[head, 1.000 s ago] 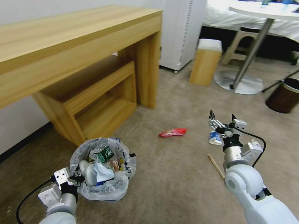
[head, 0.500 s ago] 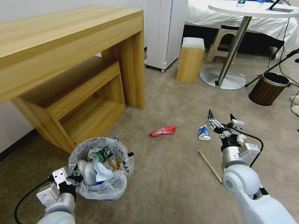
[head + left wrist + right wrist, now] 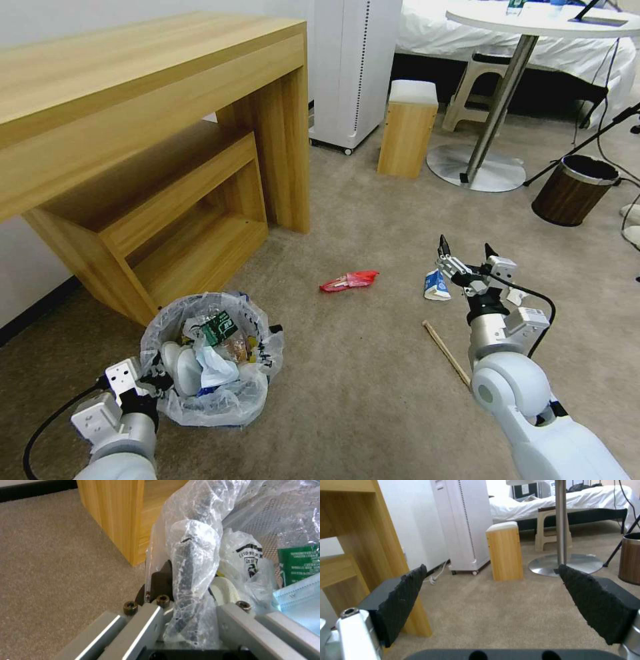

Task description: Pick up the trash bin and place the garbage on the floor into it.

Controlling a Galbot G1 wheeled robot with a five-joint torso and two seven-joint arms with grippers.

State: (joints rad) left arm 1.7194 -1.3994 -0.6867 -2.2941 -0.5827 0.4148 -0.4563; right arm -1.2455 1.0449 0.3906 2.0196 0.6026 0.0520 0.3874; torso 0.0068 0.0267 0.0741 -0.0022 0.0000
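The small round trash bin lined with a crinkly translucent white plastic bag (image 3: 210,367) sits low on the robot's left, just in front of the light wooden desk with its lower shelf (image 3: 153,133). The left gripper (image 3: 150,381) has its jaws pinched on the bin's bagged rim; in the left wrist view the black fingers (image 3: 160,580) press the plastic (image 3: 193,555) against the rim between them. Whether the bin is lifted or resting on the beige short-pile carpet (image 3: 360,393) I cannot tell.

The bin is already well filled: a green-labelled packet (image 3: 220,329), a pale blue face mask (image 3: 215,367) and white rounded pieces lie heaped inside, so much of the gathering looks done.

Some litter is left on the carpet. A red crumpled wrapper (image 3: 349,281) lies out in the open middle, a small blue-and-white carton (image 3: 435,285) lies just beside the right gripper, and a thin wooden stick (image 3: 445,343) lies by the right forearm.

The right gripper (image 3: 463,257) hangs above the floor next to the carton with its fingers spread wide and nothing between them; the right wrist view shows the two black pads (image 3: 403,597) well apart over bare carpet. I would judge it to be held still, not reaching for the carton.
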